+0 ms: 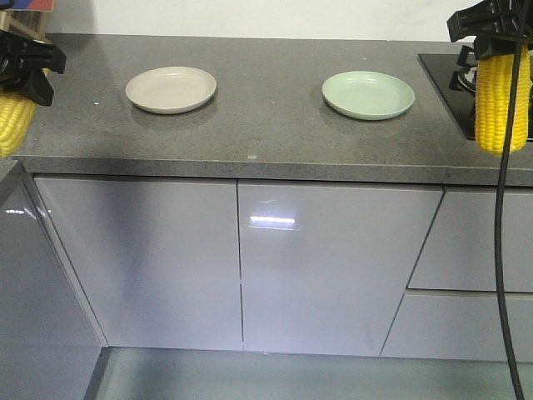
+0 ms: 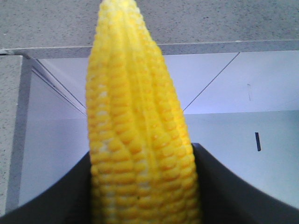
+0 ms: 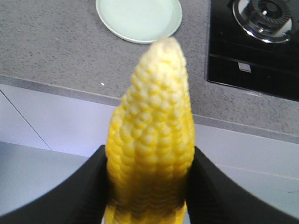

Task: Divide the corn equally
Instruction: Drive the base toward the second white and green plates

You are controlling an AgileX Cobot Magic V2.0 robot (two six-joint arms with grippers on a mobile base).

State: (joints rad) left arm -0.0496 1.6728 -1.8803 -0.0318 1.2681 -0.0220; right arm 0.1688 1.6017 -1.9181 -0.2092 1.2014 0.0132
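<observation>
- The left gripper (image 1: 25, 73) is pinching the left cob (image 1: 12, 125) by its thick end, with the jaws pressed onto the kernels. The cob is hanging tip-down in the air off the left front edge of the countertop (image 1: 266, 133).
- The right gripper (image 1: 491, 29) is clamping the right cob (image 1: 502, 100) the same way. It is dangling in front of the hob (image 1: 441, 71), not resting on anything.
- Both grips are biting on rounded, slick kernels near one end. A quick swing is likely to make a cob pivot or slide out, and from here it would be falling past the counter front rather than onto it.
- The beige plate (image 1: 171, 89) and the green plate (image 1: 368, 94) are lying well apart from both cobs, so each arm is facing a long carry.
- A cob is about as long as a plate is wide. One released off-centre or tilted is likely to roll over the shallow rim.
- The right cob is hanging off the counter front, so a low path is risking a knock there.
- If both cobs go to one plate, the share is no longer equal.
</observation>
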